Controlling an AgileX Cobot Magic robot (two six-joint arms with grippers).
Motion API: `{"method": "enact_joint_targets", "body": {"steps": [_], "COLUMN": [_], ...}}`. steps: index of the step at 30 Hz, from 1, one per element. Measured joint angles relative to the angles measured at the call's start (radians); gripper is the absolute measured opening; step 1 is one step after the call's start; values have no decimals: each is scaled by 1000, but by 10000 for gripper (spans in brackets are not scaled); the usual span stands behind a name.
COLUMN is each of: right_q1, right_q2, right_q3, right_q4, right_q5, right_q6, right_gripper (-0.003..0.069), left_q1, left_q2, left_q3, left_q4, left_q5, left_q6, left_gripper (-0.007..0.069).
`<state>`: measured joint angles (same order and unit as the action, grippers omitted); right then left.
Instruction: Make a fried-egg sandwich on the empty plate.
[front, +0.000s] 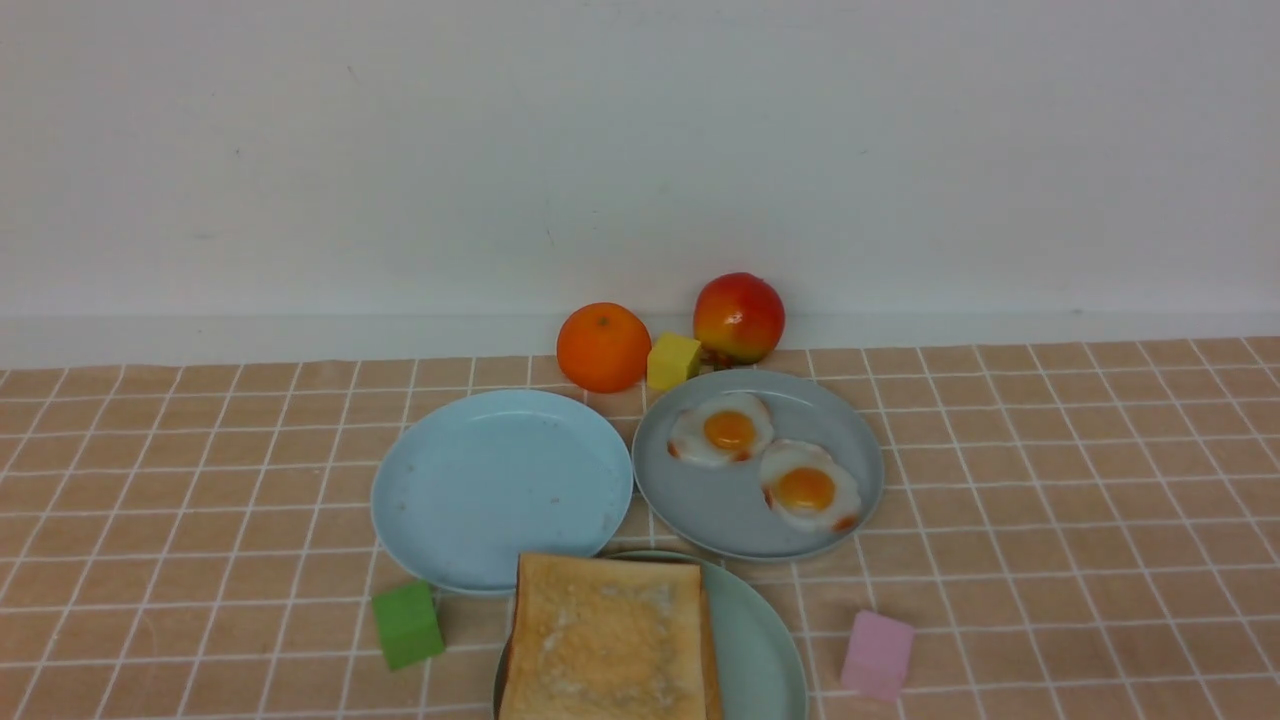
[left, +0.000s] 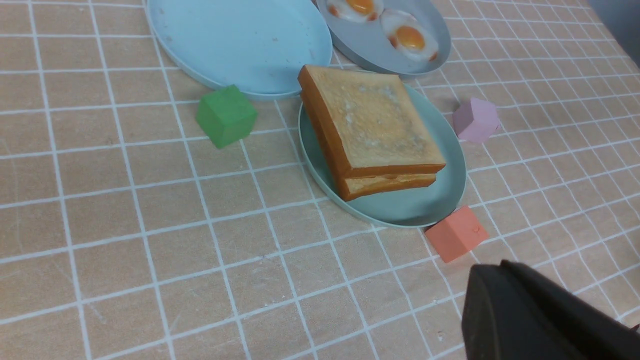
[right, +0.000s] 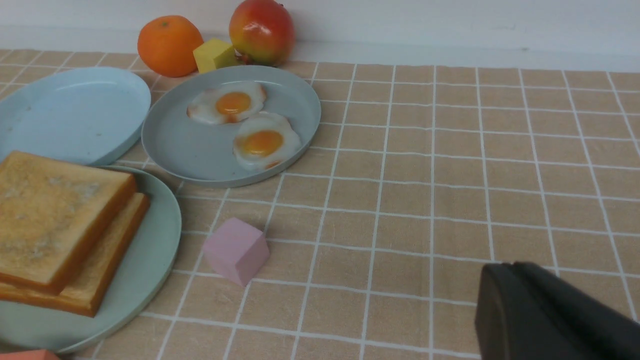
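On the checked cloth (front: 1050, 480), toast slices (front: 605, 635) are stacked askew on the mint-green plate (front: 765, 650), any egg between hidden. The top slice (left: 370, 120) could be nudged off. Left gripper (left: 545, 315) and right gripper (right: 550, 315) are pressed together.

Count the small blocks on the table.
4: green block left of the mint plate; pink block to its right; coral block by that plate's near rim; yellow block at the back, between orange and apple. None seems hidden.

Two golden-brown toast slices (left: 372, 125) stacked flat, upper slightly offset, on pale mint-green plate (left: 405, 210); near side, centre.
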<state>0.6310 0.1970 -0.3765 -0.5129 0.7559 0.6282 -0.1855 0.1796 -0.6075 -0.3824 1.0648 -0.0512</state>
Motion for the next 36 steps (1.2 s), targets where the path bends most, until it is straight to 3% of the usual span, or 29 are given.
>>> {"method": "enact_joint_targets", "body": {"steps": [7,8,9,12,16,27,36], "right_q1": [0,0,0,0,0,0,0], "right_q2": [0,0,0,0,0,0,0], "right_q3": [0,0,0,0,0,1,1], "right_q4": [0,0,0,0,0,0,-2], "right_q5": [-1,-1,-1,-1,-2,-1,-1], "right_q6": [0,0,0,0,0,0,0], "right_gripper": [8,10,10,15,19,30,41], "left_q1": [3,15,19,74,98,-17,-18], "left_q2": [-83,-116,-120,-181,-190,-191,-191], "left_q3": [57,116,124,299,541,631,634], "left_q4": [148,209,214,301,357,389,392], "left_q5": [-151,-260,-272,-469,-596,-648,-656], "left_q6": [0,-9,-12,-35,-42,-126,-145], "left_gripper": [-13,-13,-13,-13,-13,-10,-6]}}
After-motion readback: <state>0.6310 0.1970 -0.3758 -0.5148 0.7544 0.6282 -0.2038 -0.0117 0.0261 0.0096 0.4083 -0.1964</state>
